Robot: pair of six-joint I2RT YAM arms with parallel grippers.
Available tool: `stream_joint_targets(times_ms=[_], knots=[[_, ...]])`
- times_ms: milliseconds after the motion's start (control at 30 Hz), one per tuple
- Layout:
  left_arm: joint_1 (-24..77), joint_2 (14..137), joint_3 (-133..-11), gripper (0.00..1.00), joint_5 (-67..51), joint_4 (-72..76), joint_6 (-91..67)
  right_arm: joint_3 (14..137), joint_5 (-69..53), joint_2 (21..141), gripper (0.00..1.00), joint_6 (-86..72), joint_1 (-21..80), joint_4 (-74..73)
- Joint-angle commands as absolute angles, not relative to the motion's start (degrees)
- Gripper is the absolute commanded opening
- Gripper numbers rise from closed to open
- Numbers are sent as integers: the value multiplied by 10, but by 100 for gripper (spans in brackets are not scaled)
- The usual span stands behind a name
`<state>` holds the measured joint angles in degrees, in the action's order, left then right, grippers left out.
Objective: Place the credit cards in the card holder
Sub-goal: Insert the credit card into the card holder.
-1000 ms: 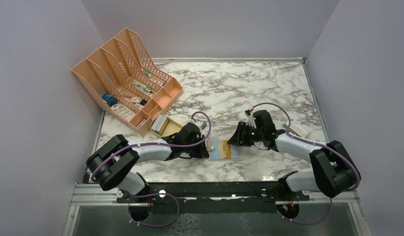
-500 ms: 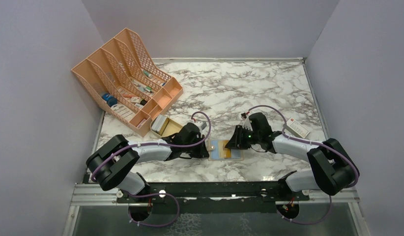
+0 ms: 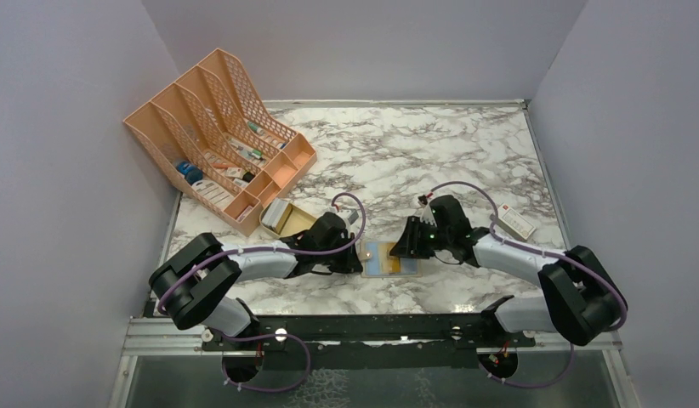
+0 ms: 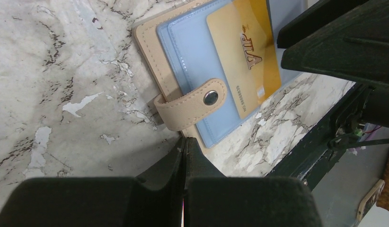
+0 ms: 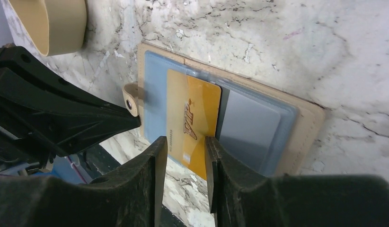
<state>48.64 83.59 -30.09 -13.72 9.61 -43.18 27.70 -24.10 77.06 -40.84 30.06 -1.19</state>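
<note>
Gold credit card (image 5: 192,118) in card holder (image 5: 308,132) (tan); right gripper (image 5: 185,142) narrowly parted over it, left gripper (image 4: 184,144) closed

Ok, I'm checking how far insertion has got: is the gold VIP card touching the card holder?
Touching. The right wrist view shows the gold card lying flat against the blue inner pockets of the open card holder, with no gap between them.

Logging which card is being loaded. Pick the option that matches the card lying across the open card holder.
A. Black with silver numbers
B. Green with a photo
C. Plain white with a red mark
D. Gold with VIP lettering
D: the gold card lying across the blue pockets of the card holder carries VIP lettering, clear in both wrist views.
</note>
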Motion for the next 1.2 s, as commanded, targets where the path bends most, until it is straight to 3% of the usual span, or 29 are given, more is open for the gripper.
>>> stream_joint_targets(times_ms=[0,1167], knots=[[491,824,-291,0,-139,106,-435,290,-181,724,36,-400,305,-69],[494,839,-293,0,-149,132,-449,288,-219,819,33,-438,370,48]])
